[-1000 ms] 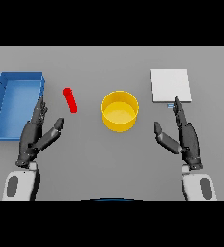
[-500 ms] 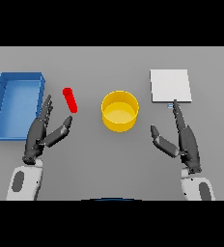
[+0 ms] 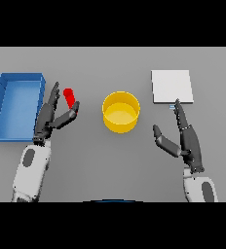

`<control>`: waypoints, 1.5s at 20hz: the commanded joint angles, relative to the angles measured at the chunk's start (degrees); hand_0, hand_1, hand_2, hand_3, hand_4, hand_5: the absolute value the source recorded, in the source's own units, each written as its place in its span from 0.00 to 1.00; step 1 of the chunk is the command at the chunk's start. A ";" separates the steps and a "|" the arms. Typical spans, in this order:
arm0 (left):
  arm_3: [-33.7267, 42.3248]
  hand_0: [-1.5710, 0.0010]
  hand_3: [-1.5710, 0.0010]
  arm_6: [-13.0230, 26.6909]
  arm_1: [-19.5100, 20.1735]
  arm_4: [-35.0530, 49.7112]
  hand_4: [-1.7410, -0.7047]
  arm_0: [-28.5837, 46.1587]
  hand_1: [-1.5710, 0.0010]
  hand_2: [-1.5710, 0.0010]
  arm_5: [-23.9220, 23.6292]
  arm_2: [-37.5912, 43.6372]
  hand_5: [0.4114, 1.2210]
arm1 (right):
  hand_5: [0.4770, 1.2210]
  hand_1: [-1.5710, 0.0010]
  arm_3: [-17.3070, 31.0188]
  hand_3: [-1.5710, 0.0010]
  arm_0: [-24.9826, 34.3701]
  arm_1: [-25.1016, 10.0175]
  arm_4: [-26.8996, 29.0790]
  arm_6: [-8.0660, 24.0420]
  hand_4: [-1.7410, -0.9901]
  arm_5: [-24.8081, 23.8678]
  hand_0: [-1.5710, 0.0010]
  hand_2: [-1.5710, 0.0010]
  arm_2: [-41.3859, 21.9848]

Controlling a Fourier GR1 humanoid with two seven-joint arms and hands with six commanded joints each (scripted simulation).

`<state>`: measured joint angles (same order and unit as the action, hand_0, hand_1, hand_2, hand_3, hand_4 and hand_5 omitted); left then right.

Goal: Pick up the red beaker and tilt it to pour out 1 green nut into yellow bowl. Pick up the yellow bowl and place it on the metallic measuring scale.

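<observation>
Two dark hands of mine show above the grey table (image 3: 110, 160): my left hand (image 3: 49, 119) at centre left, fingers straight and spread, thumb tip just beside the small red beaker (image 3: 70, 97) standing left of centre, holding nothing. My right hand (image 3: 185, 138) at lower right is also spread, fingertips near the metallic measuring scale (image 3: 171, 86) in the upper right. Between them, at centre, sits the yellow bowl (image 3: 121, 112), and a blue tray (image 3: 3, 104) lies at the far left.
</observation>
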<state>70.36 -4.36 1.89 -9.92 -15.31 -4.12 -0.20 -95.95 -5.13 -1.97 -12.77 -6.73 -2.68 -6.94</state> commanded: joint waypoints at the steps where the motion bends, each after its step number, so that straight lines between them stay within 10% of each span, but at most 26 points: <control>1: -1.60 1.00 1.00 -1.23 0.29 0.32 0.55 -1.26 1.00 1.00 0.06 0.69 0.28 | 0.25 1.00 0.47 1.00 0.92 0.35 -0.38 0.72 0.68 -0.56 1.00 1.00 0.02; 16: -25.20 1.00 1.00 -13.13 -0.34 -2.23 0.43 -16.91 0.98 0.97 -4.91 4.81 0.38 | 0.29 1.00 -1.82 1.00 -1.22 -0.11 -0.25 -0.23 0.64 0.17 1.00 1.00 -0.50; 22: -29.21 0.33 0.43 -17.20 -2.51 -2.46 0.17 -19.11 0.31 0.32 -7.82 6.39 0.77 | 0.29 1.00 -1.03 1.00 -0.11 -0.57 -0.44 0.65 0.67 -0.13 1.00 1.00 0.11; 30: -27.25 0.05 0.08 -17.22 -1.83 -0.89 0.04 -20.41 0.05 0.05 -8.41 6.83 0.88 | 0.26 1.00 0.31 1.00 0.03 0.39 -2.40 -0.94 0.75 -1.48 1.00 1.00 -0.81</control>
<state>43.13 -21.74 0.09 -10.70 -35.73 -12.44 6.66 -95.63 -5.14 -1.57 -15.18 -7.74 -4.14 -7.76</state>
